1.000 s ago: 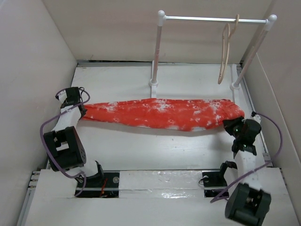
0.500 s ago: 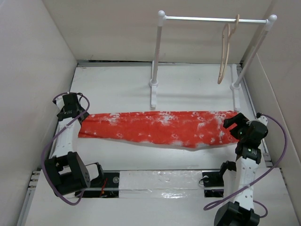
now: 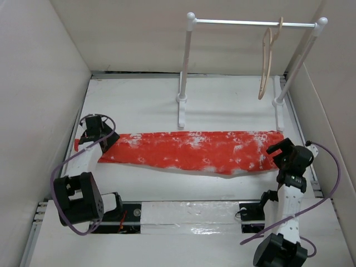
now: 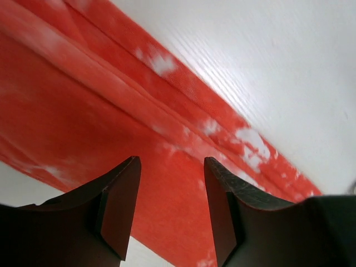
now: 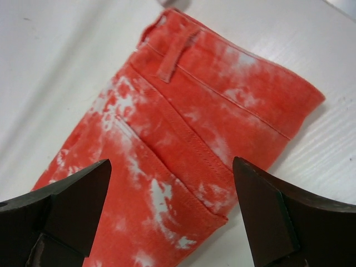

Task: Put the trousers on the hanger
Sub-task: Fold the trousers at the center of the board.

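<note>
**A:** From above, we see the trousers (image 3: 194,150) laid out as one long strip across the tabletop (image 3: 222,103). The waist end is by the right arm (image 3: 289,183) and the leg end by the left arm (image 3: 83,161). The hanger (image 3: 267,61) hangs on the white rail (image 3: 250,23), well apart from the cloth.

**B:** We see it edge-on, so its lower bar is hard to make out. The left arm partly covers the leg end.

**A:** In the left wrist view, the left fingers (image 4: 119,206) are spread over a long seam (image 4: 139,108), holding nothing.

**B:** If we close there, we may pinch only the upper layer, and the rest would sag or slide out.

**A:** In the right wrist view, the right fingers (image 5: 72,206) are spread wide over the waistband (image 5: 239,83) and belt loop (image 5: 172,58), also empty.

**B:** We cannot tell whether either pair touches the cloth. A shallow bite on the waistband could slip mid-lift, and a nudge could knock the hanger off the rail.
</note>
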